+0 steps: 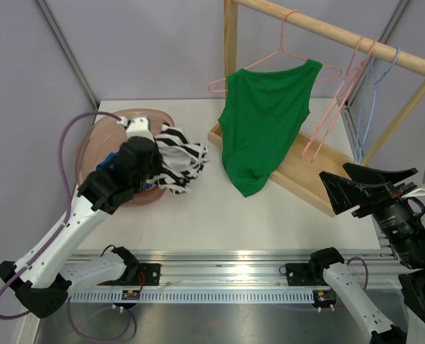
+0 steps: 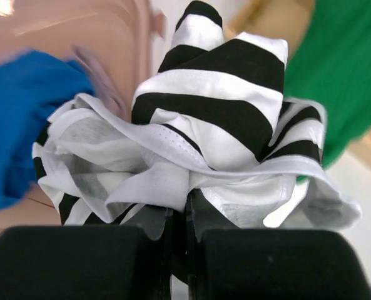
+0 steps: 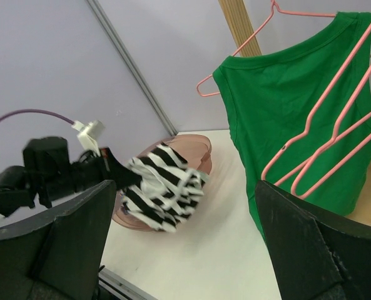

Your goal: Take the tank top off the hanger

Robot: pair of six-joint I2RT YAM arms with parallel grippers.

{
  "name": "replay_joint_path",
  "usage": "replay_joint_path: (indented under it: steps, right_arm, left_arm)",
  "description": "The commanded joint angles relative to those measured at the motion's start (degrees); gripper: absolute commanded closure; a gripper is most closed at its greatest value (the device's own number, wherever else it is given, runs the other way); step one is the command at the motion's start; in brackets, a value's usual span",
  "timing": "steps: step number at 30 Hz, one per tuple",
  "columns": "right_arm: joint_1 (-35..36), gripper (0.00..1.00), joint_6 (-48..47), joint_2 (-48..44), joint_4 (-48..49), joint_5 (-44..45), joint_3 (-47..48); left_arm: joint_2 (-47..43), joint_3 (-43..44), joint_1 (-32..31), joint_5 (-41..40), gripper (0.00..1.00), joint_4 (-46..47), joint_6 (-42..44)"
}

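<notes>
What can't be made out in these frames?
- Fingertips of the left gripper: in the left wrist view they are buried in the striped garment; in the top view they are hidden under the arm's own wrist.
- What the blue cloth is: blurred in the left wrist view and cut by its left edge.
</notes>
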Motion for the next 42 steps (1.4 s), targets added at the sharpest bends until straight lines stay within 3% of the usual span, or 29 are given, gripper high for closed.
replay_joint_path:
  steps: [1,2,8,12,13,16,17,20,25,30,42]
  right_arm:
    - [-0.08,0.0,-0.36,0.01,0.76,0.9,-0.43]
    - [-0.08,0.0,0.08,0.18,1.02,0.81,-0.61]
    - [0.01,0.0,1.4,0.8,2.43,2.39,-1.05]
    - [-0.08,0.0,2.1,1.76,4.71,3.45,-0.7]
    - [-0.08,0.01,2.1,1.85,5.15,3.62,-0.61]
    - [-0.08,0.01,2.36,2.55,7.43,2.66,-0.96]
    - [-0.08,0.01,2.8,2.82,8.14,1.61,-1.13]
    - [-0.08,0.01,5.69,5.97,10.6,-1.81,0.26]
    - [-0.08,0.01,11.84,16.95,13.32,-11.75,3.87]
    - [-0.08,0.0,18.09,27.92,19.38,-13.24,5.36]
    - [1.85,0.01,22.75,41.74,25.01,3.43,10.64]
  left_arm:
    - [0.18,8.84,8.92,0.15,1.0,-4.19,5.07]
    - [2.18,10.34,14.51,1.74,1.0,-4.45,5.69]
    - [12.03,20.01,34.65,16.24,1.0,-3.58,8.68]
    - [20.29,24.32,42.42,23.0,1.0,-3.49,8.69]
    - [21.44,25.81,43.04,23.54,0.88,-4.19,8.6]
    - [22.33,25.3,47.35,27.41,0.68,-3.23,8.6]
    - [22.16,23.82,48.48,27.59,0.39,-2.7,8.42]
    - [21.1,23.1,49.37,28.11,0.01,-2.61,8.16]
    - [16.19,21.44,49.03,33.74,0.01,-2.26,9.21]
    - [8.21,16.53,41.4,31.11,0.01,-3.58,11.4]
    - [-16.41,-6.33,25.39,32.16,0.01,4.32,12.65]
